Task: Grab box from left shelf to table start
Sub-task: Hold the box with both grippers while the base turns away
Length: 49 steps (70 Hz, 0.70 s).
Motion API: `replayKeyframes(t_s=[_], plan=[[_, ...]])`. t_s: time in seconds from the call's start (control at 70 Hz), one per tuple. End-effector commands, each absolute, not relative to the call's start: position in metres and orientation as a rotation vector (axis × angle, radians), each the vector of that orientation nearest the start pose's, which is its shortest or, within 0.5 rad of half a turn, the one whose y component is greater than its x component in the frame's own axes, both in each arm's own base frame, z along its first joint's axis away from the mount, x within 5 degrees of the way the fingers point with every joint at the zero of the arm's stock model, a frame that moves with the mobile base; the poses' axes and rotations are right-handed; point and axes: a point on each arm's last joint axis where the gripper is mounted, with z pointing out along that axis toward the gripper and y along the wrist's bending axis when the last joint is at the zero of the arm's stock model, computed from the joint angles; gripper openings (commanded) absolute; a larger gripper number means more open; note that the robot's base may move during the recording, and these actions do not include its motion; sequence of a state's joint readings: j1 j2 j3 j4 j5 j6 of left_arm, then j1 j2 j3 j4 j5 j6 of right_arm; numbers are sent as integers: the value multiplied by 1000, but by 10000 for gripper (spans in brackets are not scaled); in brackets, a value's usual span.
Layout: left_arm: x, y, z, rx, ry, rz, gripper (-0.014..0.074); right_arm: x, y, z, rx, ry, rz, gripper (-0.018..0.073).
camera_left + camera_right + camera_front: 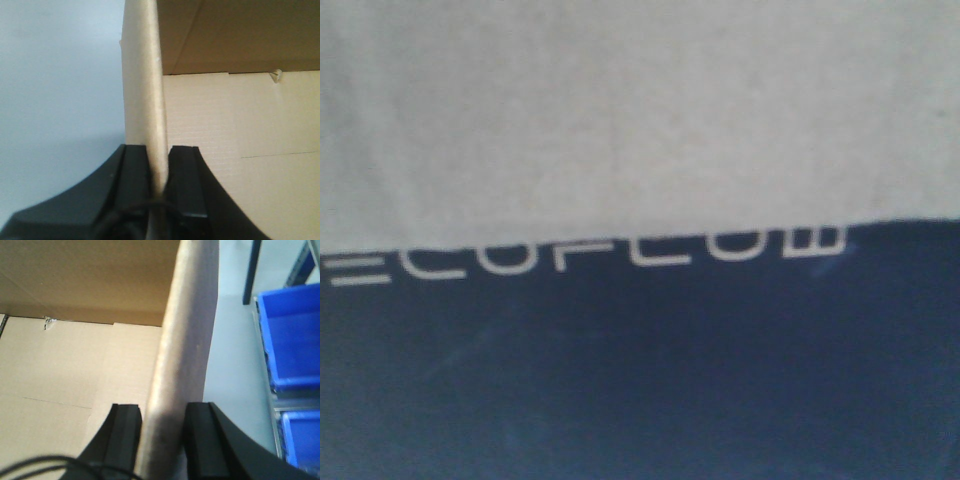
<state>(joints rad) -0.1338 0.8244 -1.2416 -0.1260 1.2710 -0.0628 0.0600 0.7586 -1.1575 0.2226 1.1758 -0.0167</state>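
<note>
Left gripper (159, 167) and right gripper (162, 422) each clamp a rounded, corrugated cardboard wall of the box (620, 110). Smooth blue plastic bins (290, 345) occupy the frame's right edge.

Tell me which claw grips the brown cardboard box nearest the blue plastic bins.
The right claw: blue bins beside its box wall, none by the left claw.

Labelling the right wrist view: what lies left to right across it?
Open inside of the brown cardboard box → its upright wall clamped in the right gripper → pale grey surface → blue plastic bins.
</note>
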Motion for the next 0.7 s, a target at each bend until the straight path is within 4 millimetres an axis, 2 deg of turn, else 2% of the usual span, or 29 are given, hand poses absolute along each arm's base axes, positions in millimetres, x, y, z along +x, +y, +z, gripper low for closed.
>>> replayKeyframes(t_s=[0.0, 0.685], plan=[[106, -29, 446, 124, 2258, -307, -104, 102, 27, 446, -88, 2089, 340, 59], [106, -29, 446, 124, 2258, -307, -104, 102, 27, 446, -88, 2089, 340, 59]])
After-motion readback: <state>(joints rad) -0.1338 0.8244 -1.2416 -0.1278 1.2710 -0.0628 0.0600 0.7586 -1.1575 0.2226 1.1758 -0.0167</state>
